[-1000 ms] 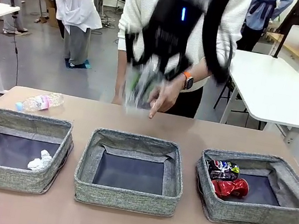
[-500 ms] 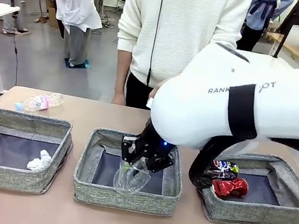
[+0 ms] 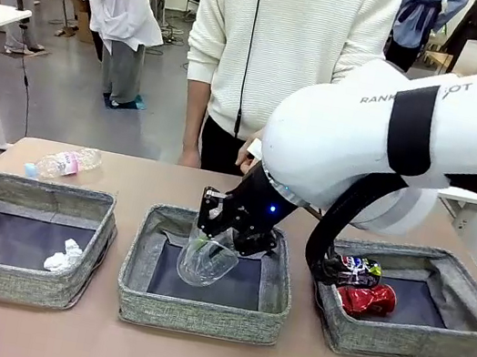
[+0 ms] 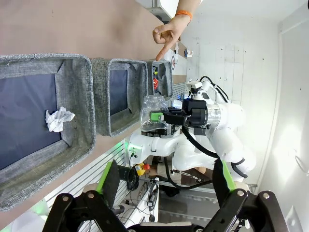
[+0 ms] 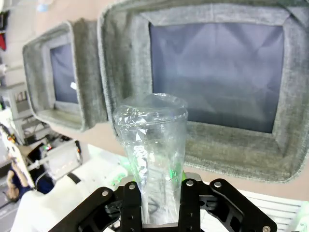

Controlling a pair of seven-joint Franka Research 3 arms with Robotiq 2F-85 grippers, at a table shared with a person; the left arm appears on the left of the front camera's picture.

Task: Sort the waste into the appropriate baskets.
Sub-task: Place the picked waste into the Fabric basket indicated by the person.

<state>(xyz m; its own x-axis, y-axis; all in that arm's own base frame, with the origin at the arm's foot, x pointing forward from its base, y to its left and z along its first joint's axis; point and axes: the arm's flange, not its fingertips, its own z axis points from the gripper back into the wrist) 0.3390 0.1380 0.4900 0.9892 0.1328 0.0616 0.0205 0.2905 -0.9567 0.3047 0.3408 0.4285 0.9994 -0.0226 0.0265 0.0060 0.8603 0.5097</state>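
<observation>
My right gripper (image 3: 227, 232) hangs over the middle basket (image 3: 200, 315), shut on the base of a clear plastic cup (image 3: 205, 261) that points mouth-down into it. In the right wrist view the cup (image 5: 152, 140) stands between the fingers (image 5: 130, 193) above the basket's near wall (image 5: 231, 150). The left basket (image 3: 17, 283) holds a white paper ball (image 3: 65, 256). In the right basket (image 3: 413, 343) lie a red can (image 3: 367, 298) and a dark blue can (image 3: 353, 270). A pink-labelled bottle (image 3: 63, 163) lies on the table behind the left basket. My left gripper (image 4: 164, 188) is open, high above the table.
A person in a white sweater stands at the far edge, one hand (image 3: 247, 154) just behind my right arm. The left wrist view catches that hand (image 4: 169, 34) pointing down near the right basket. Bare table runs along the front of the baskets.
The right arm has come down from high up with the cup, reached the middle basket, then shifted the cup slightly up and back from its front wall.
</observation>
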